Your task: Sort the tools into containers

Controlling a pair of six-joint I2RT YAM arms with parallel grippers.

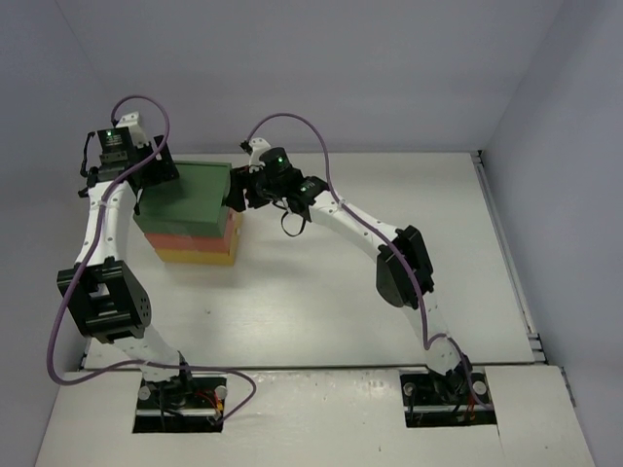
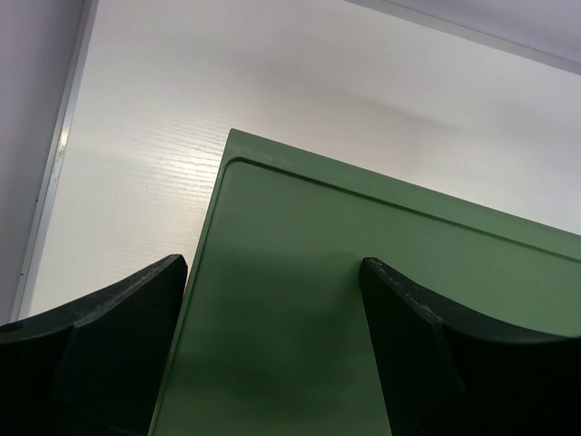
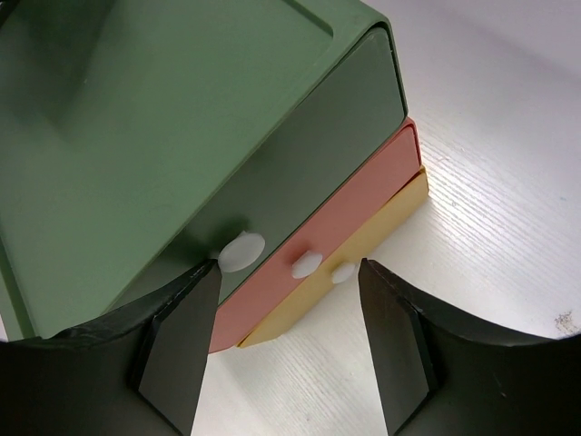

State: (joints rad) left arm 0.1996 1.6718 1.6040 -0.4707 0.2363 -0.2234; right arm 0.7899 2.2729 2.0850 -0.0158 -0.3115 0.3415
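Nearest you, at the bottom of the overhead view, both arms rise from their bases, and no tools show on the table (image 1: pixel 321 292) or in any view, so sorting looks finished and the closing of the drawers is the step in hand. The right arm (image 1: pixel 399 268) stretches up and left across the frame. Your right gripper (image 3: pixel 289 271) is released, its fingers spread to either side of the white knob (image 3: pixel 241 252) on the green drawer (image 3: pixel 182 118), which sits flush above the orange drawer (image 3: pixel 363 195) and yellow drawer (image 3: pixel 381 222). Next, back straight off without snagging that knob. Farther, at the upper left, the left arm (image 1: pixel 102 292) reaches over the cabinet (image 1: pixel 185 219), with the left gripper (image 2: pixel 272 263) spread above its green top, holding nothing.
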